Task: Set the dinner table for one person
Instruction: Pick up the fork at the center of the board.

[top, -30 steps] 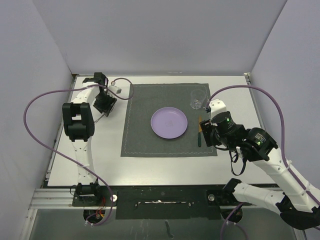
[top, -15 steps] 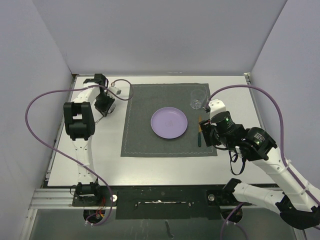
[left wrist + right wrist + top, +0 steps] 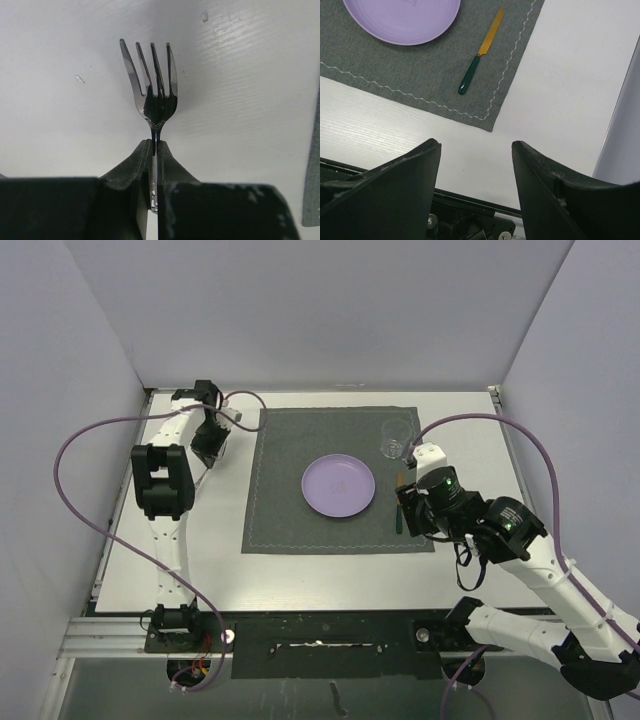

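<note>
My left gripper (image 3: pixel 208 440) is at the far left of the white dinner table (image 3: pixel 215 560), left of the dark grey placemat (image 3: pixel 280 500). In the left wrist view it (image 3: pixel 156 142) is shut on the neck of a metal fork (image 3: pixel 152 90), whose tines point away over the tabletop (image 3: pixel 250 75). A purple plate (image 3: pixel 339 485) lies in the placemat's middle. A green-handled knife (image 3: pixel 398 516) with a yellow blade (image 3: pixel 479 54) lies right of the plate (image 3: pixel 402 17). My right gripper (image 3: pixel 425 515) hovers over the placemat's right edge, open (image 3: pixel 476 150) and holding nothing.
A clear drinking glass (image 3: pixel 397 438) stands at the placemat's far right corner. White walls enclose the table on three sides. The black rail with the arm bases (image 3: pixel 320 635) runs along the near edge. Purple cables (image 3: pixel 70 490) loop beside both arms.
My left gripper has closed on the fork and barely moved. My right arm has barely moved, jaws unchanged.
</note>
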Action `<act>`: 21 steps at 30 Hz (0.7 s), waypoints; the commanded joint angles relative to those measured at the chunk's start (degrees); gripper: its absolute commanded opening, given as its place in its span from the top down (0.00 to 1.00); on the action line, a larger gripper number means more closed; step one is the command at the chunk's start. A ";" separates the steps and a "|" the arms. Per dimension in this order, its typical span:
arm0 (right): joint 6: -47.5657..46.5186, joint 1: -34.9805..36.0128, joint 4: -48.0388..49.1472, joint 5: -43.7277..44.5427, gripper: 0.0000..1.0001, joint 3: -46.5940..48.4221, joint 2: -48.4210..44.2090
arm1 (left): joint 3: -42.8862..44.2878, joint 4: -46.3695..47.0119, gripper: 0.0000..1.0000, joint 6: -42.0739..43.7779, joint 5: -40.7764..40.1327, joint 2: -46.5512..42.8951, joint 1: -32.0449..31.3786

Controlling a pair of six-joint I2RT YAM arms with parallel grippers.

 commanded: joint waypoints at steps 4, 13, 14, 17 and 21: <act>1.88 0.39 7.19 -2.21 0.40 -3.24 1.34 | 4.15 -6.24 1.00 -13.33 -8.13 -9.18 -8.06; 5.70 0.23 11.52 0.20 0.48 -5.57 9.31 | -14.65 8.54 1.00 -32.58 -2.40 -23.03 -16.28; 6.40 0.21 12.05 0.67 0.50 -5.98 10.00 | -17.10 10.77 1.00 -33.73 -0.74 -24.99 -16.54; 8.53 0.02 14.08 2.14 0.52 -7.68 11.78 | -23.14 15.91 1.00 -36.56 1.59 -27.92 -17.63; 10.54 -0.89 15.73 2.48 0.53 -9.48 14.86 | -31.03 23.67 1.00 -39.63 1.59 -30.29 -18.85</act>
